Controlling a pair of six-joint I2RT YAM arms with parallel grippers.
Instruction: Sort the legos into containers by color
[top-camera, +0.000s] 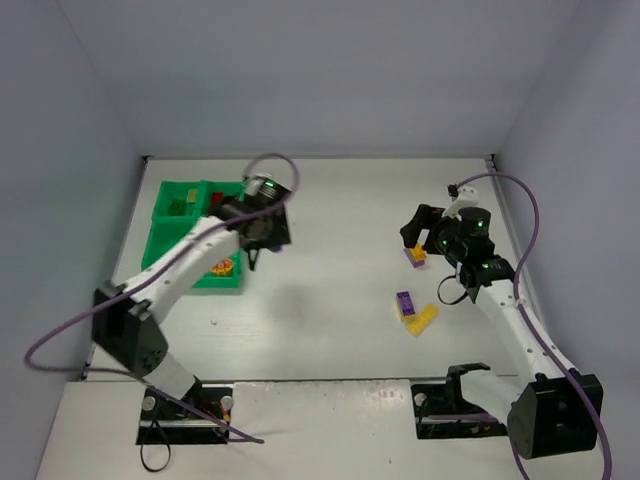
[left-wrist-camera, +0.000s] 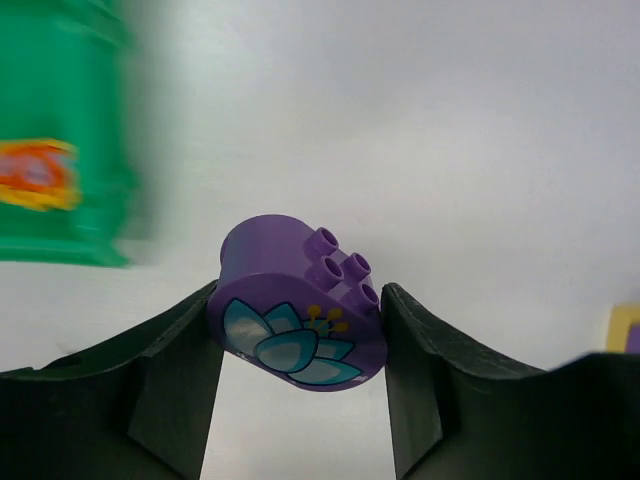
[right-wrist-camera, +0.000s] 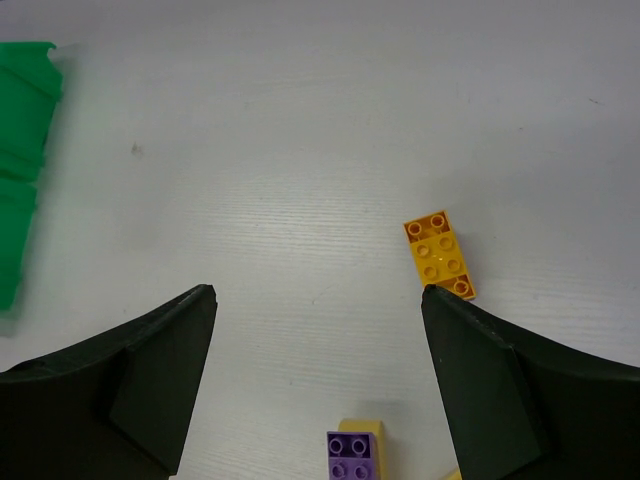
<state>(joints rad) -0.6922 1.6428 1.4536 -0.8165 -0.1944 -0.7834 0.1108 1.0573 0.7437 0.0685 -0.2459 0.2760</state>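
My left gripper (left-wrist-camera: 300, 300) is shut on the oval purple lego (left-wrist-camera: 290, 290) with a blue flower pattern and holds it above the table. In the top view this gripper (top-camera: 262, 232) hangs just right of the green containers tray (top-camera: 160, 240), and the oval piece is hidden there. My right gripper (right-wrist-camera: 318, 300) is open with nothing between its fingers. An orange lego (right-wrist-camera: 440, 255) lies by its right fingertip, and a purple lego (right-wrist-camera: 353, 457) on a yellow one lies near its base. From above, the right gripper (top-camera: 415, 228) hovers over a purple-and-yellow lego (top-camera: 414, 255).
A purple brick (top-camera: 405, 303) and a yellow brick (top-camera: 422, 319) lie on the table in front of the right arm. The tray's near right compartment holds a yellow piece with a red-orange print. The tray's edge (right-wrist-camera: 25, 170) shows at the left of the right wrist view.
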